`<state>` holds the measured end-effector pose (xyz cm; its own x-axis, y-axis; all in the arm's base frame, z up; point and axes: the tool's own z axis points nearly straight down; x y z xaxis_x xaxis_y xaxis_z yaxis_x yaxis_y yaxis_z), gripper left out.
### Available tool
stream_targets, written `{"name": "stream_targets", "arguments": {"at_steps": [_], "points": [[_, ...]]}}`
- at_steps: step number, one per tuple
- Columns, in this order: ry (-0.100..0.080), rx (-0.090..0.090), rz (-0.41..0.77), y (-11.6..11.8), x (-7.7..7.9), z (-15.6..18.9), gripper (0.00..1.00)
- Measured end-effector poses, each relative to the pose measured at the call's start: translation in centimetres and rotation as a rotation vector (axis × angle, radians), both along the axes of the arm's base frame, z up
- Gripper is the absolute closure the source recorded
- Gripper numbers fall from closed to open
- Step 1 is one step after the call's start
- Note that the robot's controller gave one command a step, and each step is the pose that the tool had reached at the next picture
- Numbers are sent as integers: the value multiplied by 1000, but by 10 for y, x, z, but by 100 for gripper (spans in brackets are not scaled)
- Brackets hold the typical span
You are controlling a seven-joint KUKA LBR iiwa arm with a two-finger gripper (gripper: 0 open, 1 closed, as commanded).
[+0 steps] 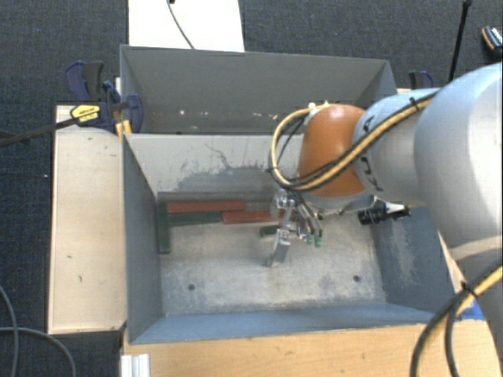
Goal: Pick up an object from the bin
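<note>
- The grey-white robot arm point(440, 148) reaches in over the right rim of the bin and covers the far part of that side.
- The grey metal bin point(141, 234) has tall sloped walls and a scuffed, speckled floor, bare across its near half.
- A rounded orange cover point(330, 151) sits on the wrist above the bin's right-centre, with black and yellow cables point(284, 144) looping round its left side.
- A dark grey-green L-shaped bar point(163, 230) lies in the bin's far-left part: one leg runs along the foot of the left wall, and the other leg runs rightwards towards the bin's middle.
- A long flat red-brown bar point(204, 206) lies just behind that second leg, parallel to the bin's far wall.
- A shorter red-brown bar point(245, 217) lies just beside the long one, nearer the bin's middle, with its right end close under the wrist.
- The pincer point(277, 254) hangs low over the floor at the bin's middle, just beside the right end of the shorter bar. I cannot tell how wide it stands, whether it touches that bar, or whether it has hold of anything.
</note>
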<state>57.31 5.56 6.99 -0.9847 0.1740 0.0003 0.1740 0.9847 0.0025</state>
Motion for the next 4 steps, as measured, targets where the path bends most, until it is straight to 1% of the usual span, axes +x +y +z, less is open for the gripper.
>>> {"name": "stream_targets", "arguments": {"at_steps": [1, 2, 3, 4], "points": [[-8, -2, 2, -2, 3, 4, 100], [1, -3, -220, -38, -33, 30, 100], [2, -3, -214, -36, -33, 29, 0], [-5, 0, 2, 43, 18, 19, 0]]}}
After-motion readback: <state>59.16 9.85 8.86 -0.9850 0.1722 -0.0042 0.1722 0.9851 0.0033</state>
